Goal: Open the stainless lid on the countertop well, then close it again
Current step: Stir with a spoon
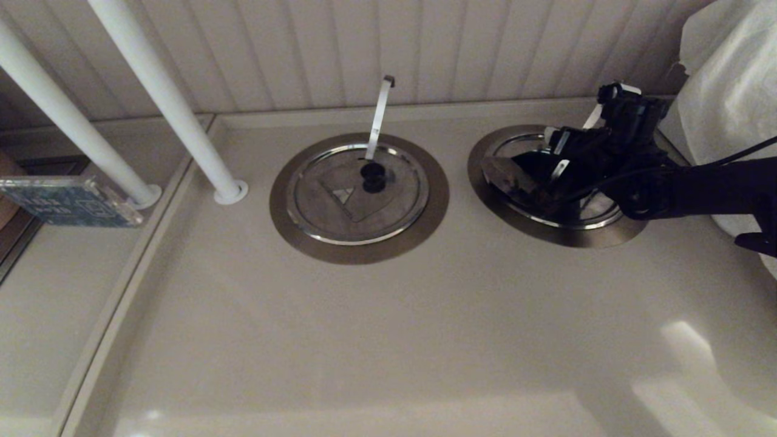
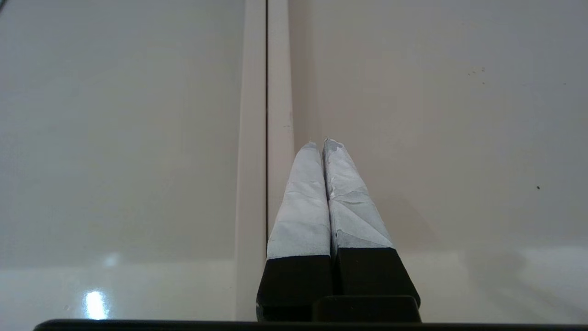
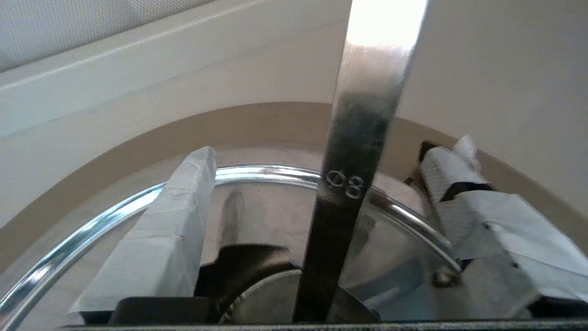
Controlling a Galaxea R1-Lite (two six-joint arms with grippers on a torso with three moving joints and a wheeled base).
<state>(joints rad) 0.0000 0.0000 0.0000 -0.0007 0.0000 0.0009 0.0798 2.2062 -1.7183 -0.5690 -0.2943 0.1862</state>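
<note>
The stainless lid (image 1: 598, 209) lies flat in the countertop well, ringed by the bronze-grey collar (image 1: 576, 238), at the right of the head view. Its dark wedge patch (image 1: 507, 176) shows to the left of my arm. My right gripper (image 1: 555, 152) hangs low over the lid and is open. In the right wrist view the right gripper (image 3: 324, 156) has its padded fingers (image 3: 174, 230) on either side of the black knob (image 3: 248, 271) and the leaning steel strip (image 3: 363, 151), touching neither. The left gripper (image 2: 321, 142) is shut on nothing above a counter seam.
A twin lid (image 1: 340, 212) with a near-upright strip (image 1: 379, 115) sits at the counter's middle. Two white poles (image 1: 164, 97) rise at the left, beside a blue box (image 1: 67, 200). A white cloth cover (image 1: 728, 91) stands at the far right, and a panelled wall runs behind.
</note>
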